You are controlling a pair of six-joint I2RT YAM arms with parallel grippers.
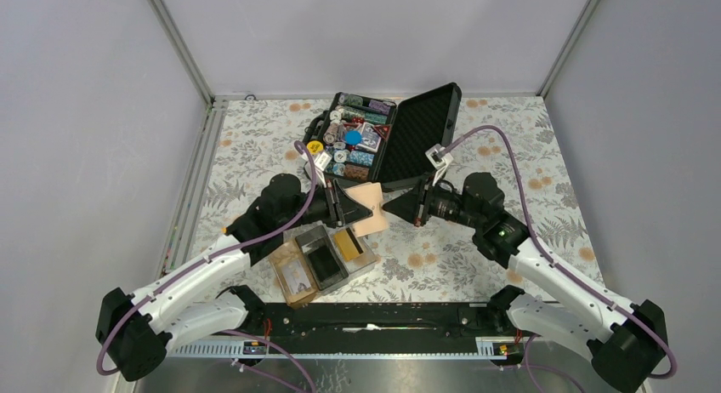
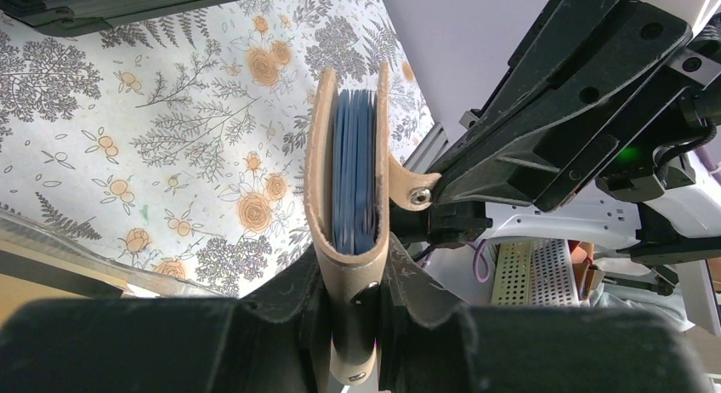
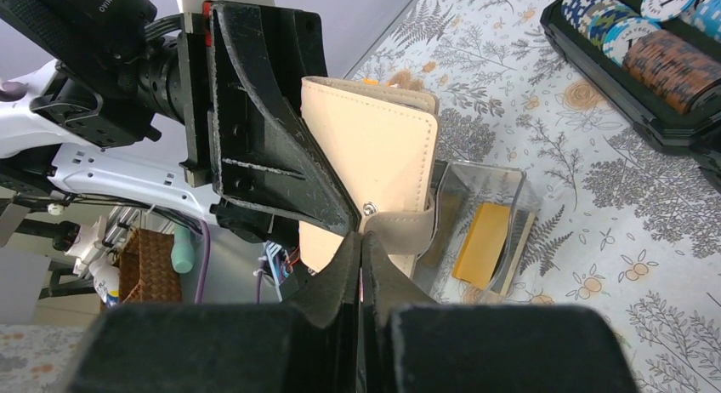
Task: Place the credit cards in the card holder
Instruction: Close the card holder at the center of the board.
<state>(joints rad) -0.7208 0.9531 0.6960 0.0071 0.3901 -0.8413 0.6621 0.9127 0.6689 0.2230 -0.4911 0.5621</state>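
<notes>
My left gripper (image 1: 364, 211) is shut on the spine end of a beige leather wallet (image 1: 369, 202) and holds it above the table. In the left wrist view (image 2: 353, 278) the wallet (image 2: 316, 155) stands edge-on with blue card edges (image 2: 354, 163) inside. My right gripper (image 1: 388, 207) is shut on the wallet's snap strap (image 3: 406, 227), seen in the right wrist view (image 3: 363, 240). The clear plastic box (image 1: 299, 293) sits on the table below. A gold-orange credit card (image 1: 348, 242) lies in its right compartment, and it also shows in the right wrist view (image 3: 480, 244).
An open black chip case (image 1: 425, 129) full of poker chips stands at the back, behind both grippers. The flowered tablecloth (image 1: 476, 257) covers the table. The metal rail (image 1: 357, 312) runs along the near edge between the arm bases.
</notes>
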